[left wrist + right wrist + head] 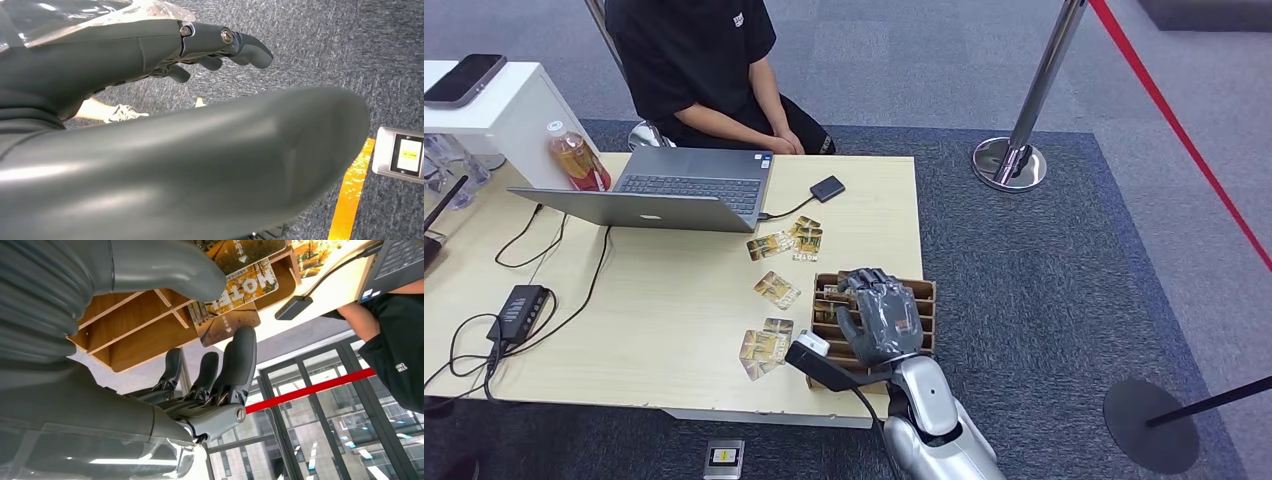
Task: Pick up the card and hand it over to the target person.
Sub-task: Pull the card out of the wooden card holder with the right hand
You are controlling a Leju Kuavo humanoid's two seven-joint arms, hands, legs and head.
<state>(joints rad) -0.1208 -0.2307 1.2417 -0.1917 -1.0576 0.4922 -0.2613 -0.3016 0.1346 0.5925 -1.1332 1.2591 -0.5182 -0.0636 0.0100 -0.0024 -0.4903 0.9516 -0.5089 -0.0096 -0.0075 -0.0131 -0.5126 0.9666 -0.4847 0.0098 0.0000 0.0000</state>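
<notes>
Head view: the right hand (881,315) hovers over the wooden slotted card box (924,296) at the table's (674,350) near right edge, fingers spread, gripping nothing. In the right wrist view a card (235,290) marked "HOTEL" stands in the box just beyond the fingertips (243,347) — whether they touch it I cannot tell. More cards (776,289) lie loose on the table, left of the box. The person (709,65) sits at the far side behind the laptop (659,190). The left hand (220,47) (seen over carpet) hangs with fingers loosely curled, holding nothing.
</notes>
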